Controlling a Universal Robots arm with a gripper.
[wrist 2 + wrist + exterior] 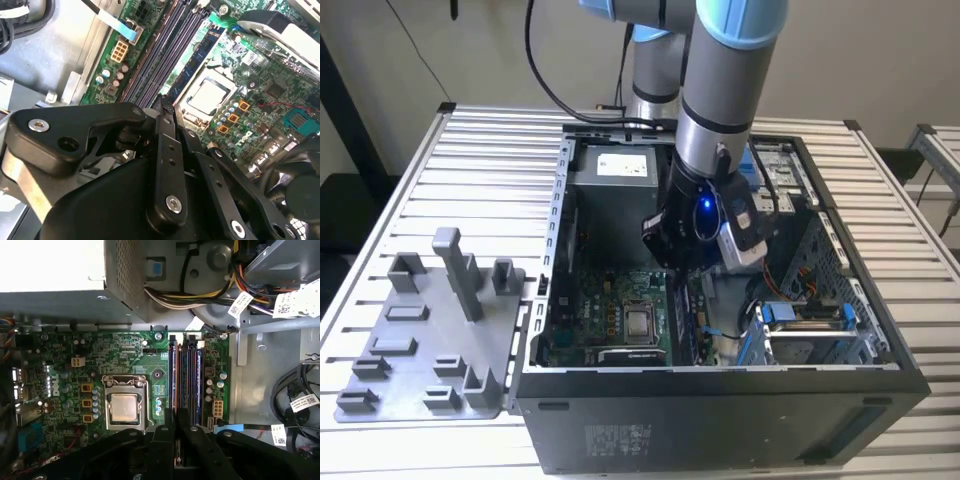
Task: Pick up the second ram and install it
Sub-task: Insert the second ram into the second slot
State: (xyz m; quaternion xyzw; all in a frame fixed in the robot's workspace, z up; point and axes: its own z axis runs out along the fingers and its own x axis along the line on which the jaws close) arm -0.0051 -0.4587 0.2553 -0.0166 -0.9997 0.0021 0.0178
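Note:
My gripper (685,262) hangs inside the open computer case (720,410), low over the motherboard. In both wrist views its black fingers (165,435) stand close together, shut on the second ram (181,416), a thin dark strip seen edge-on between the tips. The strip lines up with the long memory slots (186,375) beside the processor socket (124,407). In the second wrist view the gripper (167,107) sits at the near end of those slots (170,55). The fingers hide only the ram's near end.
A grey holder tray (420,340) with posts and blocks lies on the slatted table at the exterior view's left. Inside the case are the power supply (620,165), a drive cage (810,330) and bundled cables (300,390). The case walls close in around the arm.

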